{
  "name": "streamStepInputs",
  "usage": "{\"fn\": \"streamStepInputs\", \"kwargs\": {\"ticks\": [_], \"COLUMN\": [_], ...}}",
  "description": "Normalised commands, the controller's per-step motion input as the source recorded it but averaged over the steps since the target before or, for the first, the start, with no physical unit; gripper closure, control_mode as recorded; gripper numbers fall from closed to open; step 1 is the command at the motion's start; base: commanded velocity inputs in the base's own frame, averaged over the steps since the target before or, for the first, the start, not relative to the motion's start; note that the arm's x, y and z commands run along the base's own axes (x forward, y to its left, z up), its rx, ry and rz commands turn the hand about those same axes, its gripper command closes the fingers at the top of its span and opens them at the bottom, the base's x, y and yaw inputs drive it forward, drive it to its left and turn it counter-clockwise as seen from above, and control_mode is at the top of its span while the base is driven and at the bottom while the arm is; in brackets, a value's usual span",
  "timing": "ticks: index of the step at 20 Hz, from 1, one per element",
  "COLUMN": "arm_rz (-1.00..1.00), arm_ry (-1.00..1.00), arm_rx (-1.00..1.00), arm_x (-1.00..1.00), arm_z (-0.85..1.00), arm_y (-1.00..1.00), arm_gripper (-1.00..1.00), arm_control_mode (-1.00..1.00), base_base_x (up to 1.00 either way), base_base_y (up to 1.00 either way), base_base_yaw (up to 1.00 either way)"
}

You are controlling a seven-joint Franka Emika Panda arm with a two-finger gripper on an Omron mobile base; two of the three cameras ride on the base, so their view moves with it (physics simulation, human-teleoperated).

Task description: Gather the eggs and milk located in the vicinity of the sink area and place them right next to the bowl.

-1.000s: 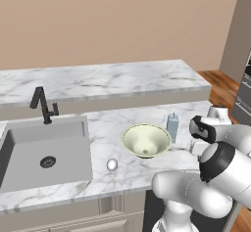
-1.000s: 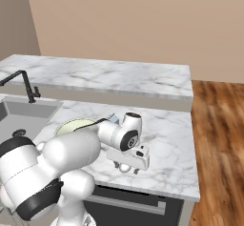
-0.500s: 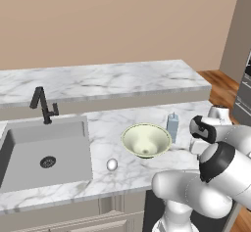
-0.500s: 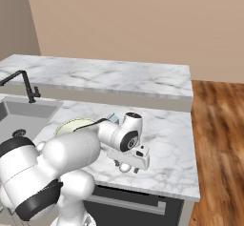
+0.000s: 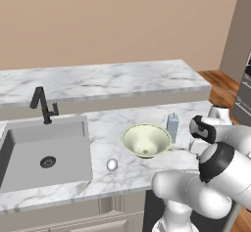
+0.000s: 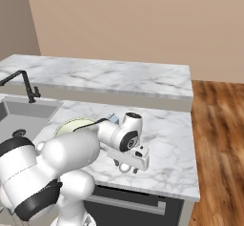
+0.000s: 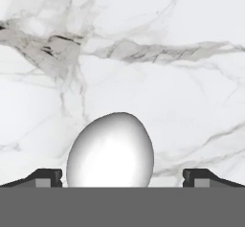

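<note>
Directly ahead: egg [image 7: 110, 150] lay between the spread fingertips [image 7: 46, 177], long axis pointing away along the marble worktop [image 7: 182, 68].
Gripper [image 7: 122, 179]: wide open, holding nothing.

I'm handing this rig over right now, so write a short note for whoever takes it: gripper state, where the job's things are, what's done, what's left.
Gripper: open, fingertips either side of a glossy white oval egg lying on the marble counter, not gripping it.
Second small white egg: on the counter between the grey sink and the wide cream-green bowl.
Pale blue milk carton: upright right beside the bowl, looks done.
Left: bring the egg between the fingertips next to the bowl.
</note>
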Motion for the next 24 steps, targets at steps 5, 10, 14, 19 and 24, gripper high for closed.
{"fn": "streamStepInputs", "kwargs": {"ticks": [5,10,14,19,24], "arm_rz": [0.0,0.02,0.09,0.16,0.21], "arm_ry": [0.0,-0.01,-0.16,-0.22,-0.07], "arm_rx": [0.0,0.01,0.04,0.0,0.04], "arm_x": [0.0,-0.03,-0.08,-0.04,0.0], "arm_z": [0.0,0.0,0.09,0.26,0.0], "arm_y": [0.0,0.03,0.3,0.45,0.25], "arm_gripper": [1.0,1.0,1.0,1.0,1.0], "arm_control_mode": [-1.0,-1.0,-1.0,-1.0,-1.0], "base_base_x": [0.0,0.0,0.0,0.0,0.0], "base_base_y": [0.0,0.0,0.0,0.0,0.0], "base_base_yaw": [0.0,0.0,0.0,0.0,0.0]}}
